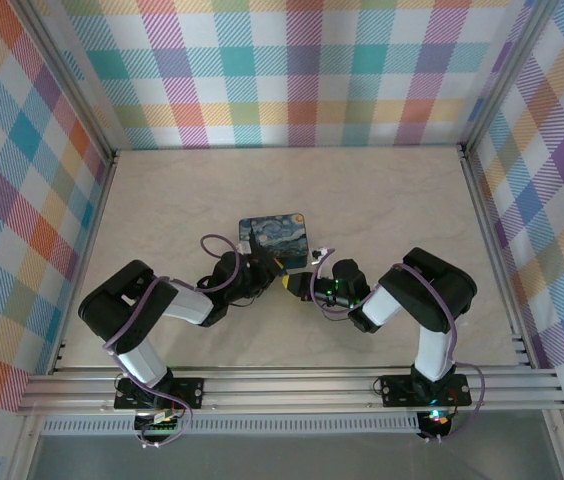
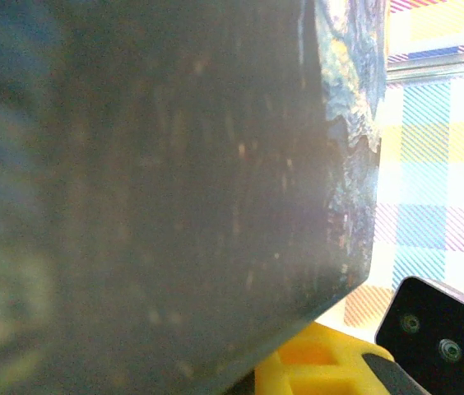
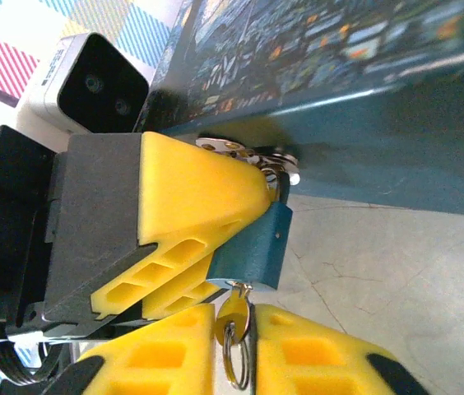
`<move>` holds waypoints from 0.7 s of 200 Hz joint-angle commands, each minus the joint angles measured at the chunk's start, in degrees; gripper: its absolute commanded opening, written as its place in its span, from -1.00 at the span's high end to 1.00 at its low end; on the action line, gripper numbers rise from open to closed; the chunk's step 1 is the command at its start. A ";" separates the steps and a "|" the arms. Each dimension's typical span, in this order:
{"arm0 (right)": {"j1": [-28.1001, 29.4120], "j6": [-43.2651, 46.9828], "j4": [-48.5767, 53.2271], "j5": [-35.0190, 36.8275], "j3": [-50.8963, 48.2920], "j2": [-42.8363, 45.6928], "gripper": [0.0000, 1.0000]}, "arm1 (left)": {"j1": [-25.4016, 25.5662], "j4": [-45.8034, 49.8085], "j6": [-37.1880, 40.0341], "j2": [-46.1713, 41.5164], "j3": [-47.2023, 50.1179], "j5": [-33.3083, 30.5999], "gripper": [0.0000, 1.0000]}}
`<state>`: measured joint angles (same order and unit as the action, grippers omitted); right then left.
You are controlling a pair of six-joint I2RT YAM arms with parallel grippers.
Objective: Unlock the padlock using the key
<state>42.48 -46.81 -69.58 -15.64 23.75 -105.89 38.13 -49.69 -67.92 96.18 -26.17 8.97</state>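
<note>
On the pale veined tabletop [image 1: 382,200] lies one printed tin [image 1: 273,240], a dark blur to the left wrist. Yellow wedge-shaped left fingers [image 3: 191,197] press its one blue padlock [image 3: 257,247], shackle mostly hidden; grip unclear. The right fingers [image 3: 314,354] flank one yellow-headed key [image 3: 234,317] under the padlock; whether pinched, I cannot tell.

No text, brand or number can be read anywhere, though small dark marks on the side of the white camera [image 3: 96,82] beside the tin [image 3: 314,49] may be lettering, too blurred to make out.
</note>
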 commanded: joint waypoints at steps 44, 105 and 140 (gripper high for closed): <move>-0.07 11.92 11.19 3.78 -0.19 9.72 0.12 | 0.59 2.10 -0.81 -0.86 -1.60 0.55 1.00; -0.29 31.30 28.83 9.98 0.50 23.27 -0.25 | 0.63 7.46 -2.31 -3.45 -2.47 0.61 1.00; -0.23 45.75 36.99 10.16 2.50 30.08 -0.43 | 0.63 11.93 -3.90 -5.25 -3.57 0.61 1.00</move>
<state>42.35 -15.73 -40.99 -6.48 23.88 -79.20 38.17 -41.95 -69.71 93.34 -27.92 8.97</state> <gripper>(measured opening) 0.699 0.098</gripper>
